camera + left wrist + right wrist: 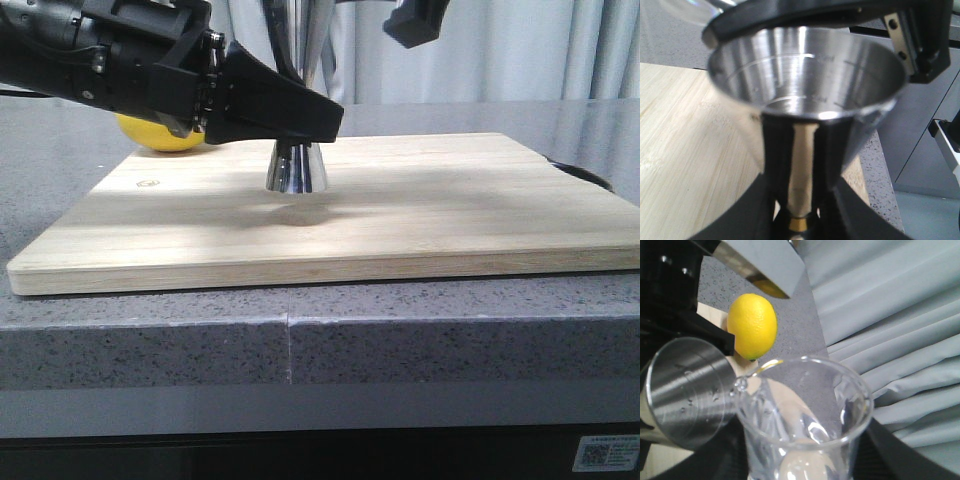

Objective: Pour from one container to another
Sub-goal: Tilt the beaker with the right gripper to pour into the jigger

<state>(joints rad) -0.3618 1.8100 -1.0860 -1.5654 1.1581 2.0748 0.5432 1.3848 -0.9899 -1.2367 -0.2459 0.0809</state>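
Jigger (296, 165) above the pale wooden board (400, 215), gripped at its waist by the left fingers (285, 108).
Polished steel, hourglass-shaped, gold-banded; the right wrist view alone shows the clear glass beaker (805, 415) tipped, lip at the jigger's rim, right fingers hidden beneath it, grip impossible to tell, dimpled lemon (752, 326) beyond on the speckled tabletop (420, 335).

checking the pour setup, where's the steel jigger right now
In the front view the steel jigger is held upright above the wooden cutting board, left of centre, with the left gripper around its waist and the lemon behind-left.
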